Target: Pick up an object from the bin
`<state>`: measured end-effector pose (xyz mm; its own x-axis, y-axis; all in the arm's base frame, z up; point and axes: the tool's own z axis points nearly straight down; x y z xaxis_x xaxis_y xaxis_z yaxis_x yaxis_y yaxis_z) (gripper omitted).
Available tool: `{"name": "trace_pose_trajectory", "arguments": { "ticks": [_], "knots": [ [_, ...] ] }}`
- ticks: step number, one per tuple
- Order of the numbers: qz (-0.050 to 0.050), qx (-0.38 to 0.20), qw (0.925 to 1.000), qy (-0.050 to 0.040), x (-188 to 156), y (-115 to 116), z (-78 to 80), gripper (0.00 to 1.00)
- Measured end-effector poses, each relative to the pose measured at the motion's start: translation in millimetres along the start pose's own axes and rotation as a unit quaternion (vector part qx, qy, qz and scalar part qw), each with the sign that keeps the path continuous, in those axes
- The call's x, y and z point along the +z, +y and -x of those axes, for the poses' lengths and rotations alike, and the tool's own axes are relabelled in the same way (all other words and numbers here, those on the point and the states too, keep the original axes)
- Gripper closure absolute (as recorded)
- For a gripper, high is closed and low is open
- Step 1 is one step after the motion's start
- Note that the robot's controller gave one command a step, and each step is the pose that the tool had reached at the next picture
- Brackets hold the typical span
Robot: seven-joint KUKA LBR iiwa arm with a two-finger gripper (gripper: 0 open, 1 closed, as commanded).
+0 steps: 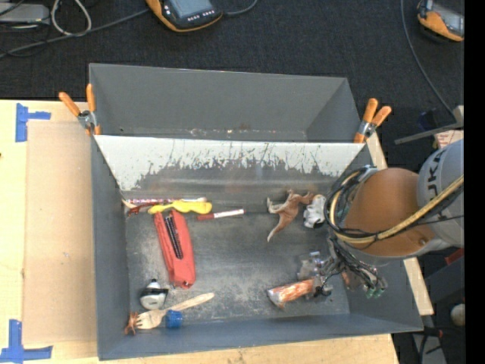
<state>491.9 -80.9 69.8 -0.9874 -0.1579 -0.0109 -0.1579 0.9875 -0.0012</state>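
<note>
I see the gripper down in the front right corner of the bin, at the end of an orange packet; I cannot tell how wide it stands.

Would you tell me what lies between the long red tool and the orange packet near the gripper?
Nothing: in the camera view, bare grey bin floor separates the red tool from the orange packet.

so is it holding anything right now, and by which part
Cannot tell. The gripper sits low in the bin's front right corner, at the right end of a small orange packet, but a grip on it isn't visible.
</note>
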Motion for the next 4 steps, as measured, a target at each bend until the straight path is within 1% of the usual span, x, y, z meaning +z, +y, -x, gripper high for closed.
{"name": "trace_pose_trajectory", "arguments": {
  "ticks": [1, 2, 3, 4],
  "knots": [
    [0.000, 0.000, 1.0000, -0.0001, 0, 0, 0.1, 1.00],
    [0.001, -0.028, 0.9996, -0.0005, 0, -32, 11.7, 1.00],
    [0.001, -0.062, 0.9981, 0.0004, -4, -40, 21.5, 1.00],
    [0.002, -0.057, 0.9983, 0.0020, -76, -27, 26.9, 1.00]
  ]
}}
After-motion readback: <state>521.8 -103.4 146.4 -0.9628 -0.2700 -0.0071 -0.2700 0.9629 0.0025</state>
